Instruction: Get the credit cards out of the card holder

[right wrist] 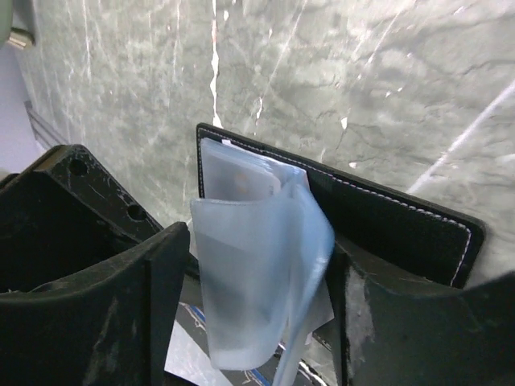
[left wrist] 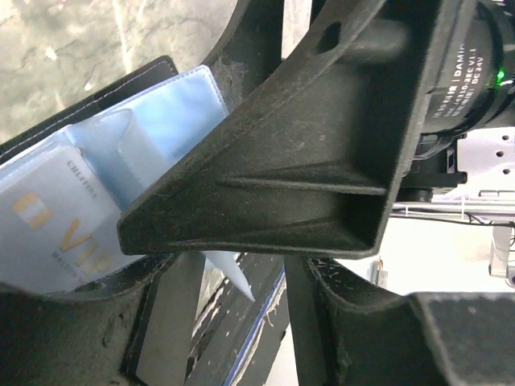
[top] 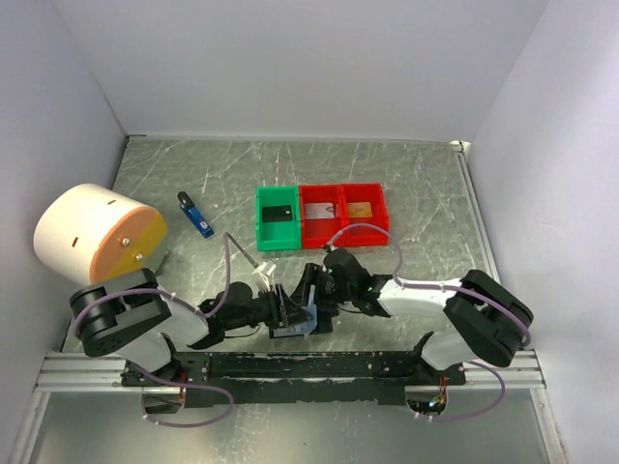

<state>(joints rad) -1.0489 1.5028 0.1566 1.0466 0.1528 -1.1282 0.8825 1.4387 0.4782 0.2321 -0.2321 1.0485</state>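
The card holder [right wrist: 394,213] sat open between the two grippers. The right gripper [right wrist: 257,265] stood wide, its fingers on either side of the curled blue sleeves [right wrist: 257,322]. The left gripper [top: 280,311] met the holder from the opposite side; whether it gripped anything could not be told. Just ahead of it, a VIP card [left wrist: 56,233] sat inside a sleeve. Well beyond both grippers, a black card [top: 279,213] lay in a green bin [top: 259,220], and a grey card [top: 318,210] and a gold card [top: 359,210] lay in red bins [top: 302,232].
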